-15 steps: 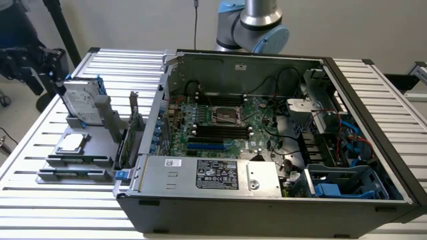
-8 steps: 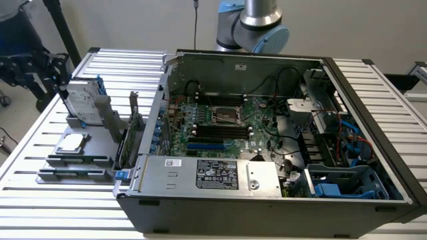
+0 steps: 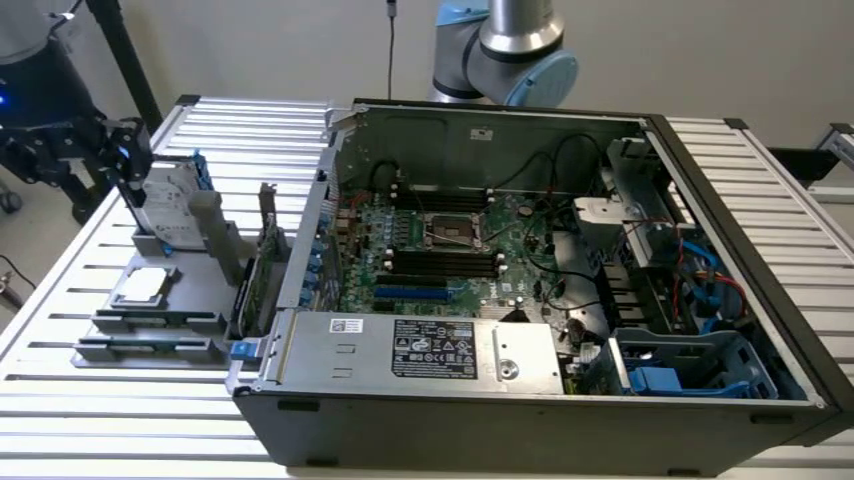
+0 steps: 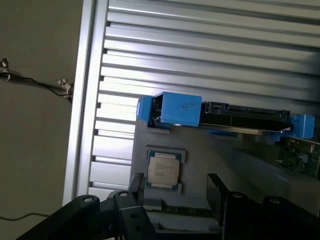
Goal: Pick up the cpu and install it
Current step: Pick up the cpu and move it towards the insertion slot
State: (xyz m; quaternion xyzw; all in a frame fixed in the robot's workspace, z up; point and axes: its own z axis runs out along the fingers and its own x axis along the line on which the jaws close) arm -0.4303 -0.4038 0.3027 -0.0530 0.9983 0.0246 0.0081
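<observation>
The cpu (image 3: 144, 287) is a small square chip with a silver top, lying flat in a grey parts holder (image 3: 200, 300) at the exterior view's left, beside the open computer case (image 3: 534, 400). My gripper (image 3: 118, 165) hangs above the far end of that holder, near the upright hard drive (image 3: 167, 205). In the wrist view the cpu (image 4: 163, 171) lies below and ahead of the open gripper (image 4: 175, 182), close to one black finger (image 4: 136, 184). Nothing is between the jaws. The empty cpu socket (image 3: 457, 230) shows on the green motherboard inside the case.
A hard drive in a blue bracket (image 4: 220, 117) stands on edge just beyond the cpu. Long dark memory sticks (image 3: 147, 322) lie in the holder's near slots, and a card (image 3: 260, 260) stands upright beside the case wall. The slatted metal table (image 3: 80, 410) extends around everything.
</observation>
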